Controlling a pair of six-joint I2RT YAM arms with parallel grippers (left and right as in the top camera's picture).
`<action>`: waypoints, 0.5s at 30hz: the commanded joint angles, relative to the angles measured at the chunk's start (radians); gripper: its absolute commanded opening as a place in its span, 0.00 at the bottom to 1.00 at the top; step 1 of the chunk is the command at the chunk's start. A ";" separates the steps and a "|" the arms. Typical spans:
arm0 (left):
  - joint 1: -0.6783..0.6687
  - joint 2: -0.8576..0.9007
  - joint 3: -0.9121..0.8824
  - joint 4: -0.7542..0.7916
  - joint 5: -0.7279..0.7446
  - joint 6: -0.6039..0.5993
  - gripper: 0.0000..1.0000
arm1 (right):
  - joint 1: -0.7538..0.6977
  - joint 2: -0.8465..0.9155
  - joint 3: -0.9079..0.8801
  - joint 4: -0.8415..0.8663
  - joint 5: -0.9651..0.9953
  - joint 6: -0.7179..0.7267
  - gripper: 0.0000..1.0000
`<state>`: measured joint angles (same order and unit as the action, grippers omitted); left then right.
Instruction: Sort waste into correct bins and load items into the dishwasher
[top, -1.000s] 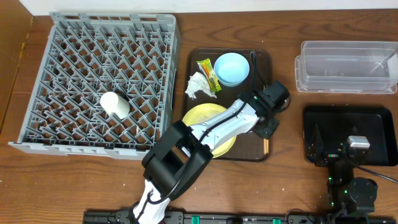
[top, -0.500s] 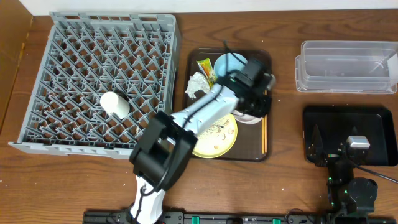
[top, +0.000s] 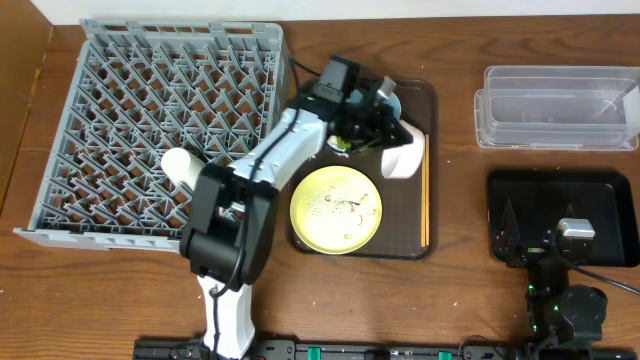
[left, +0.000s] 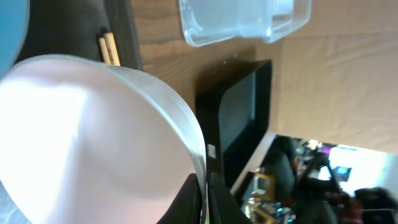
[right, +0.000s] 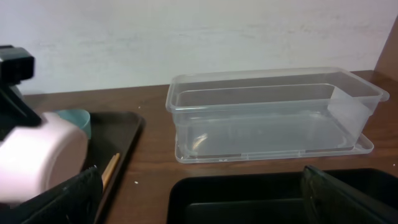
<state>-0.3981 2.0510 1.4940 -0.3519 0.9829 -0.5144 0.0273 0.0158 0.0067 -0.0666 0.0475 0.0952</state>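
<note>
Though far from finished, counts one item as loaded. Left of the dark brown tray (top: 400, 228): the grey dish rack (top: 100, 90), largest thing here, nearly bare. Right of the brown tray: the clear tub (top: 560, 105) farther back and the black bin tray (top: 600, 200) nearer the robot, neither showing any waste yet. On the brown tray: the yellow plate (top: 320, 225), not yet racked. Over its far right corner: the pinkish-white bowl (top: 403, 158), tipped sideways, rim clenched in the left pincer (left: 205, 196); likely bound for the rack. At its far edge: the light blue bowl (right: 74, 118), mostly hidden from overhead. Inside the rack: the small cream cup (top: 185, 168) on its side, the one loaded item. Along the brown tray's right edge: the chopsticks (top: 425, 205). On the plate: rice-like scraps (top: 345, 205), unscraped. Tissue and wrapper not made out beneath the left arm. Right pincer (right: 205, 202) spread wide, gripping nothing, low over the black bin tray. Underneath, a dark wooden tabletop (top: 460, 300); behind, a plain pale wall (right: 186, 31).
</note>
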 joint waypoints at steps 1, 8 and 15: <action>0.047 -0.109 -0.003 0.003 0.076 -0.045 0.07 | -0.007 -0.002 -0.001 -0.004 0.000 0.004 0.99; 0.065 -0.128 -0.003 0.011 0.094 -0.080 0.07 | -0.007 -0.002 -0.001 -0.004 0.000 0.004 0.99; 0.065 -0.127 -0.003 -0.040 0.095 0.073 0.16 | -0.007 -0.002 -0.001 -0.004 0.000 0.004 0.99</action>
<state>-0.3275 1.9244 1.4918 -0.3401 1.0691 -0.5617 0.0273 0.0158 0.0067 -0.0666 0.0475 0.0952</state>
